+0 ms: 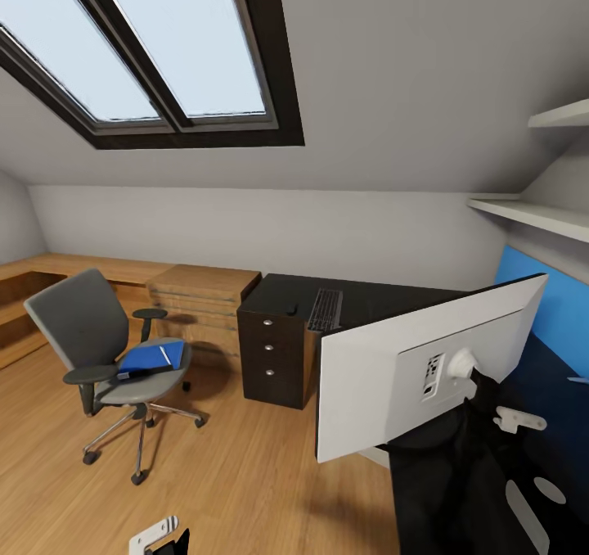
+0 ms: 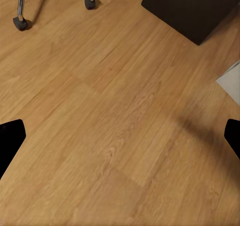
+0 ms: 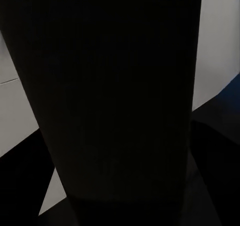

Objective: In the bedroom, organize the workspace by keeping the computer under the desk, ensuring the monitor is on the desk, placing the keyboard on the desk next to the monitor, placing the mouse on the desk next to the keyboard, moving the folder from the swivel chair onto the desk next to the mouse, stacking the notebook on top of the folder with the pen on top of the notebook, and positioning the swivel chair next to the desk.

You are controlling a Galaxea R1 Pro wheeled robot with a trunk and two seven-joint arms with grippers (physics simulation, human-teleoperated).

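From the head camera, a white monitor (image 1: 425,367) fills the near right, its back to the lens and tilted, its dark stand (image 1: 462,448) apparently carried by the right arm over the near right part of the dark counter (image 1: 368,297) under the sloped ceiling. A keyboard (image 1: 325,310) already lies on that counter, and a blue folder (image 1: 151,357) rests on the seat of the grey swivel chair (image 1: 106,350), standing apart on the wood floor (image 1: 245,473). The left tool (image 1: 159,537) peeks in at the bottom edge. In the left wrist view its dark fingertips (image 2: 11,141) sit wide apart over bare floor, released and holding nothing, with a chair caster (image 2: 20,23) and a corner of the drawer unit (image 2: 192,8) beyond. The right wrist view is nearly black: a broad dark column, likely the stand (image 3: 115,106), blocks the lens, so whether the right tool is clenched on it cannot be told. The screen leans and hides the route ahead; a loose hold or a clipped counter edge could topple it.
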